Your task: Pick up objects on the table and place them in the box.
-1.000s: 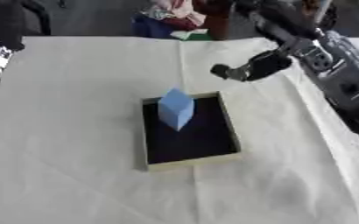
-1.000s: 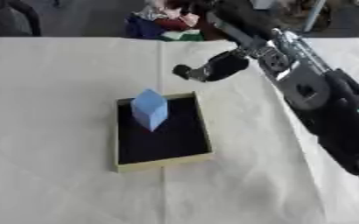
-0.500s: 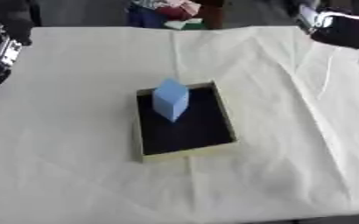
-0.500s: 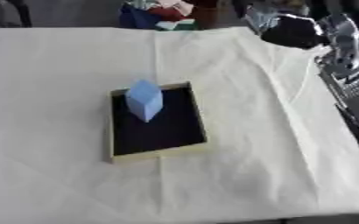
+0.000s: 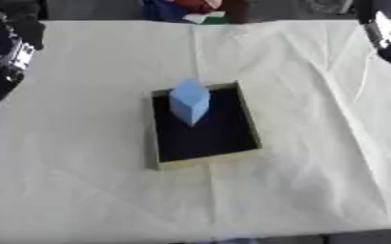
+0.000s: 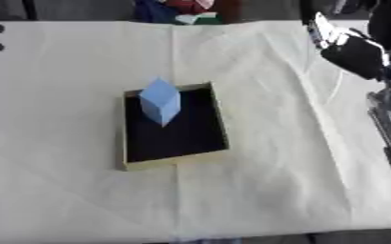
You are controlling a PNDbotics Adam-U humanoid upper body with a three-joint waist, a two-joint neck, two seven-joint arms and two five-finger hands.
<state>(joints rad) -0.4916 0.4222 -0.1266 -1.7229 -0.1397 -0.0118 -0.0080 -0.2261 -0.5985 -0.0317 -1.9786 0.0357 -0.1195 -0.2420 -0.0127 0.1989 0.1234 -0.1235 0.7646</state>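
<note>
Left eye view showed a table covered with a pale cream cloth (image 5: 82,190), creased in long folds, and near its middle a shallow rectangular box (image 5: 203,164) with tan walls and a black floor. A light blue block (image 5: 189,101) stood inside the box at its far end, tilted up on a corner or edge so that it rose above the rim, its lower point on the dark floor just short of the far wall. The rest of the box floor was bare. At the left edge of that view a black and silver arm (image 5: 11,52) ran down the side of the table, but the left hand itself could not be made out, so whether its fingers were spread or curled could not be told. In the right eye view the right hand (image 6: 353,50) appeared near the upper right, black with pale patches, raised well apart from the box and the block; it was blurred, and the set of its fingers could not be told either. It touched nothing on the cloth. Beyond the far edge of the table lay a heap of coloured things (image 6: 182,9) in red, blue, green and white, too indistinct to name.
</note>
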